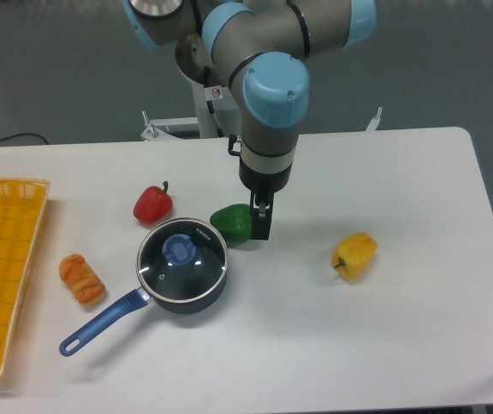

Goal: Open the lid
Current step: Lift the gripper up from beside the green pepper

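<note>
The lid (202, 266) is a round clear glass disc with a thin metal rim and a blue centre knob (178, 249). It sits closed on the dark blue saucepan (186, 302), whose long blue handle (100, 324) points to the front left. My gripper (261, 222) hangs to the right of the pan and a little behind it, apart from the lid, well above the table and, in this view, right beside a green pepper (232, 222). Its fingers point down and line up in this view, so the gap between them does not show.
A red pepper (152, 203) lies behind the pan. A yellow pepper (355, 255) lies to the right. A bread roll (82, 279) lies left of the pan's handle. A yellow basket (5, 259) stands at the left edge of the white table (402, 172).
</note>
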Available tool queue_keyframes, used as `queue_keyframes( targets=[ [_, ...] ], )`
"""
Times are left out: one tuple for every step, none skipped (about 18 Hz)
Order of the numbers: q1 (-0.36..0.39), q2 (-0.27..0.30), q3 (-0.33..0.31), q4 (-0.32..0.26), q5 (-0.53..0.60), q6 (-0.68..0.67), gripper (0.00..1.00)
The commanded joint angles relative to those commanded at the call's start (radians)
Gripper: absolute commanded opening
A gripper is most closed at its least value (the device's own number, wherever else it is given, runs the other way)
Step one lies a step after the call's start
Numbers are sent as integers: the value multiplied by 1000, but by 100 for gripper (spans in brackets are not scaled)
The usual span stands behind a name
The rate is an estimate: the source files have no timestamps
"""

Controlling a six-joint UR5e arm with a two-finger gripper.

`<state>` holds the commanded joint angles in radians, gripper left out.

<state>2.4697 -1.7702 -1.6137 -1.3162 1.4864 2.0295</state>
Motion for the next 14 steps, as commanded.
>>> queue_keyframes(
  targets=[
    [-2,0,-5,2,2,2,100],
    [-3,2,-5,2,3,0,100],
    [-5,2,-5,2,5,-2,100],
    [-6,5,-5,2,5,-2,100],
    [-8,8,-5,2,6,-2,100],
    [-9,12,-5,3,6,-3,100],
    [-9,14,-6,5,6,-8,100],
    [-11,14,-11,5,3,-17,100],
    [-12,14,-24,6,-1,-47,100],
    [-14,15,-41,12,-5,-104,100],
    [-15,15,-51,17,-5,-173,100],
    [-21,15,-52,18,-5,-210,100],
    [-23,14,-52,17,-3,-216,100],
    [-25,14,-54,14,-5,-216,100]
  ],
)
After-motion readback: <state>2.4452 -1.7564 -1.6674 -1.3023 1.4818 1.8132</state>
